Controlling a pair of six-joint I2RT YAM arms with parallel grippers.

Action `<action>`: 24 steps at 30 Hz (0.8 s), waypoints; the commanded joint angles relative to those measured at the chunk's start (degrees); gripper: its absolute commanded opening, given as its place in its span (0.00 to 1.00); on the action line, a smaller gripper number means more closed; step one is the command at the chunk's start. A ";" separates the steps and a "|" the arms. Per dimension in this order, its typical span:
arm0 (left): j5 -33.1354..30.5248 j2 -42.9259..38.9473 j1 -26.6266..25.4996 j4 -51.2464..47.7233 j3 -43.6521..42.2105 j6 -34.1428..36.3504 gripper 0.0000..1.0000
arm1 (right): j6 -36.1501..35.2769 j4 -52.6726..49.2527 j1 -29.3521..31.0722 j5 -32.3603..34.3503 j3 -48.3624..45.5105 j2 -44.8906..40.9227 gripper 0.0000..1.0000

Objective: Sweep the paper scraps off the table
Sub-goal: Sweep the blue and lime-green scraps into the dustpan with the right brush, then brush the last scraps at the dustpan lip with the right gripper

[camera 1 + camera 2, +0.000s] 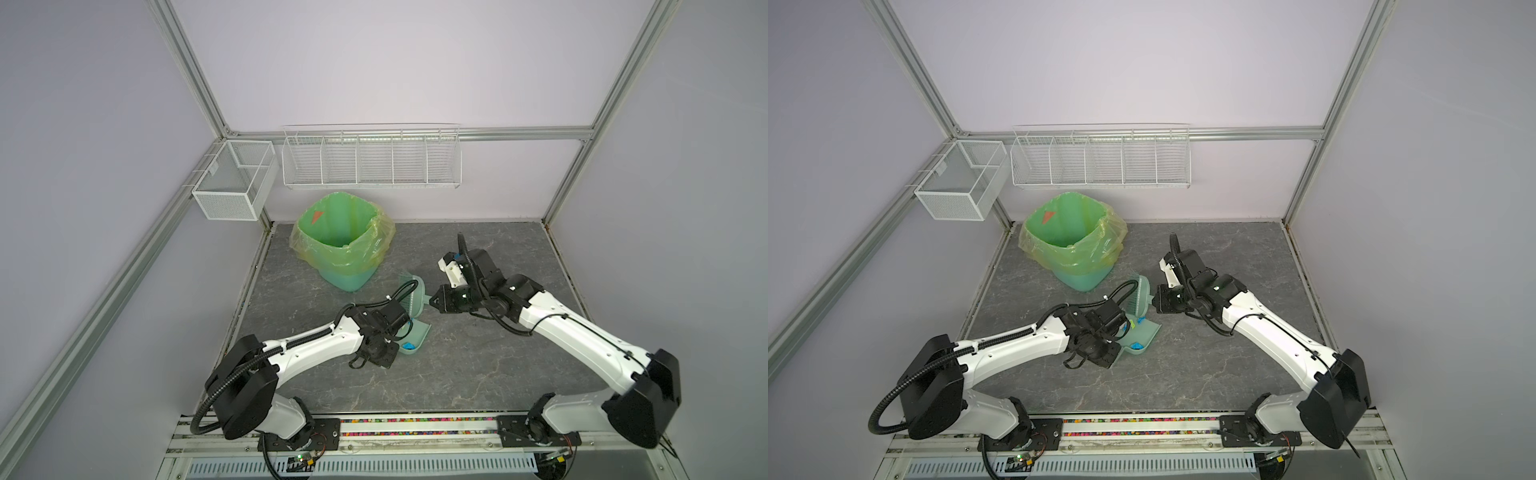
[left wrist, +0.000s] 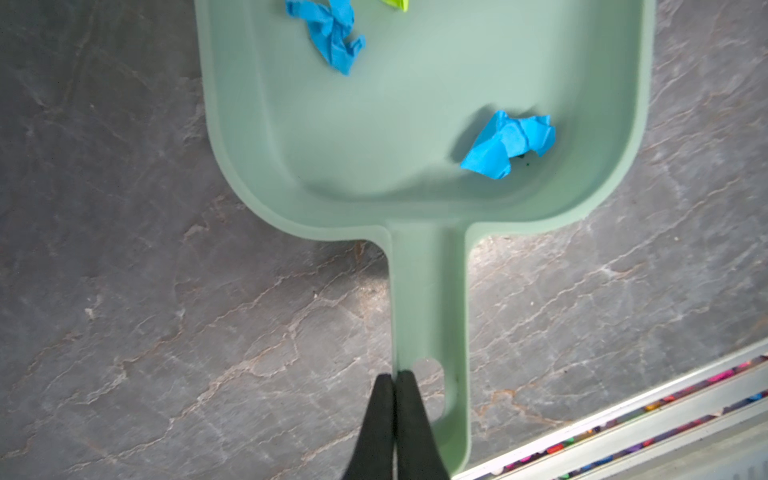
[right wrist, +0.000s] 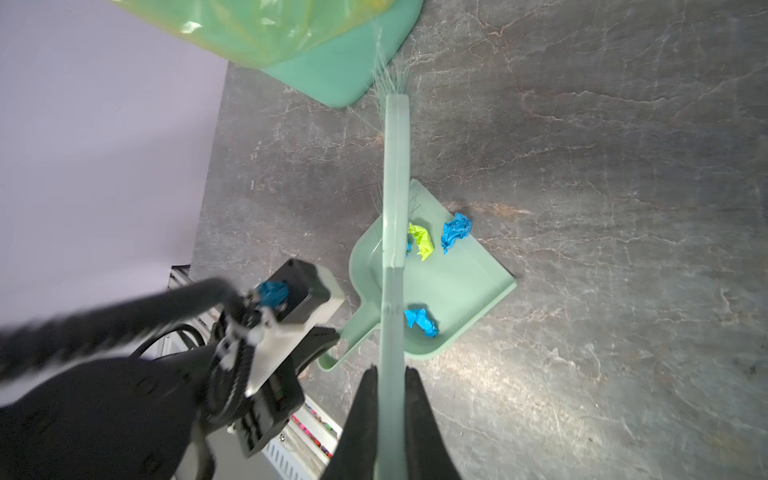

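1. Left pincer of mine is shut tight on the thin side edge of the dustpan handle, right at its end. My right pincer is shut on the brush handle.
2. The paper scraps lie in the pan, out in front of my left pincer, past the handle. The brush reaches out ahead of my right pincer, over them. I see no scraps on the table.
3. I think the pan may twist or slip, because I hold only a little bit of its edge.
4. If the pan tips away from my left pincer, the light scraps may slide out of its open mouth. One blue scrap sits very near that mouth.
5. The brush is close, so it may bump the pan or flick scraps out.
6. The scraps are crumpled lumps, so they point no way. The pan's long side runs straight out from my left pincer, with the mouth away from it.
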 commanded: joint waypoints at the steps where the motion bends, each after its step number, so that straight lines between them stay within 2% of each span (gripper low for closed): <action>1: -0.83 0.65 0.37 -0.07 1.59 0.80 0.00 | 2.05 -0.81 0.32 4.01 -0.53 -3.13 0.07; 4: -0.92 0.46 0.38 -0.14 1.70 0.91 0.00 | -0.49 -3.18 -0.32 8.57 2.14 -2.43 0.07; 11: -1.52 0.48 0.54 -0.14 1.35 0.91 0.00 | -4.85 -2.89 -2.18 12.71 7.22 6.48 0.07; 18: -1.60 0.92 0.52 0.39 2.07 1.03 0.00 | -6.18 -0.78 -1.95 10.50 7.02 12.96 0.07; 24: -1.78 2.14 0.65 0.74 2.32 1.70 0.00 | -6.13 -2.89 1.92 9.07 6.83 13.39 0.07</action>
